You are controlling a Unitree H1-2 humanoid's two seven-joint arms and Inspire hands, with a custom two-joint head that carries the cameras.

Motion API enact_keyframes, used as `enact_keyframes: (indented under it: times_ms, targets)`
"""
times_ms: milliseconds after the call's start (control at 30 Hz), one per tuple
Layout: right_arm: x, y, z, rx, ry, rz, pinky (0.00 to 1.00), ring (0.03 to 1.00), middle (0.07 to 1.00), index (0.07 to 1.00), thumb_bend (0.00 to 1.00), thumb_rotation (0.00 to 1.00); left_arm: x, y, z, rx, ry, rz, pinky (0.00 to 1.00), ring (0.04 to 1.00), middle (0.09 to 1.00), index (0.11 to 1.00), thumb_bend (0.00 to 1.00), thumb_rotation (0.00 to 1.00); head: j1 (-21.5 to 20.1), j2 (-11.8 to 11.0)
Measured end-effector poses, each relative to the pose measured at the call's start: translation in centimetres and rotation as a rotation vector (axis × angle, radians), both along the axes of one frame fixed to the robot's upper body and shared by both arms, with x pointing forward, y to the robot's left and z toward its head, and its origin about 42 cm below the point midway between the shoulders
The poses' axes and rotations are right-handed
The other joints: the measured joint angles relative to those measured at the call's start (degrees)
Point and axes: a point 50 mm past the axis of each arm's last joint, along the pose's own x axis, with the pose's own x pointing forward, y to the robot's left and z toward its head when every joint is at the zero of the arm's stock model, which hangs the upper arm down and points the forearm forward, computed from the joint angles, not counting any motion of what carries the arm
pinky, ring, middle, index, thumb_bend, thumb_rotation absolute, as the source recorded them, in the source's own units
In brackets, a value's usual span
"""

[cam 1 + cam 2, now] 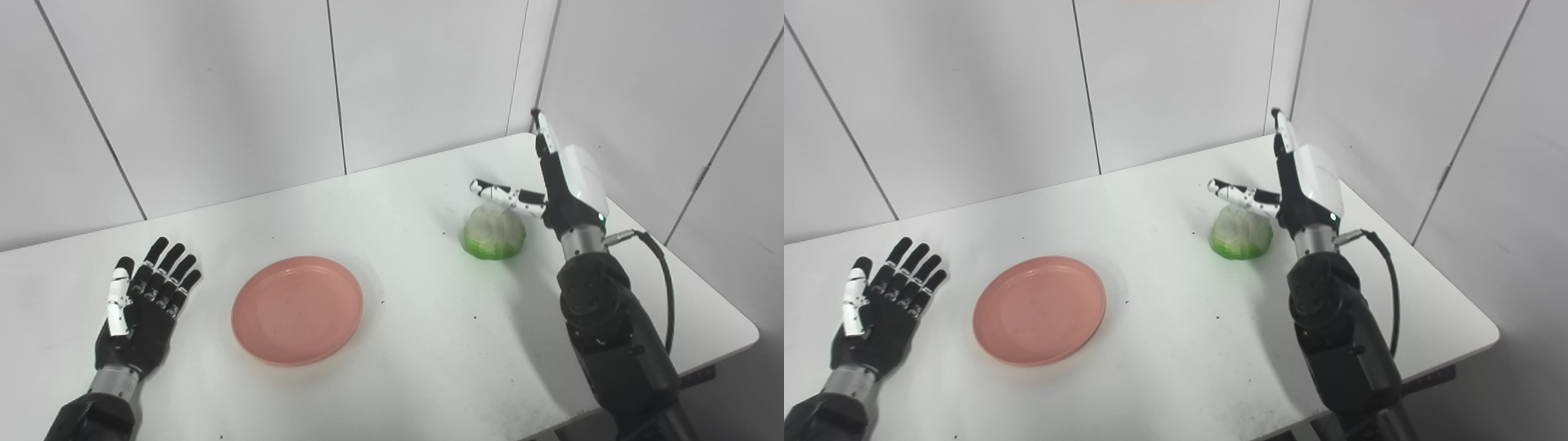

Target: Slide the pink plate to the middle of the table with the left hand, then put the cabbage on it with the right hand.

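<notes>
- While set near the far right of the table point(429, 367), lay beside the right hand point(560, 184): cabbage point(493, 231), well apart from the pink plate point(297, 309).
- Looked light, rounded, likely slick-skinned; best cupped around the dome sides, judged from shape.
- Sat dome-up, pale top, green base; no clear long axis.
- Right hand: fingers spread wide, thumb over the top, holding nothing.
- Left hand point(144, 300): palm open, fingers apart, holding nothing, left of the plate.
</notes>
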Motion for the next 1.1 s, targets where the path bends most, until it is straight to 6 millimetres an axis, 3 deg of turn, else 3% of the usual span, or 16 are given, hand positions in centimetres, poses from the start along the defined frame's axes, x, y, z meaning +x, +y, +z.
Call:
enact_keyframes:
  times_ms: [567,867,1100]
  targets:
    - [1.0,-3.2,-5.0,0.037,0.222,0.024,0.86,0.954,0.995,1.000,1.00,0.54,0.0,0.7,0.2,0.010,0.006,0.006,0.91,0.912,0.918,0.909,0.45,1.00,-0.62,1.50]
    - [1.6,-3.9,-6.2,0.047,0.270,0.021,0.86,0.947,0.987,1.000,1.00,0.53,-0.1,1.0,0.3,0.007,0.008,0.007,0.92,0.918,0.924,0.915,0.45,1.00,-0.70,2.11]
    - [2.7,-4.6,-5.5,0.067,0.276,0.037,0.88,0.954,0.980,0.999,1.00,0.51,-0.2,1.2,0.3,0.011,0.007,0.006,0.92,0.917,0.925,0.916,0.46,1.00,-0.70,2.72]
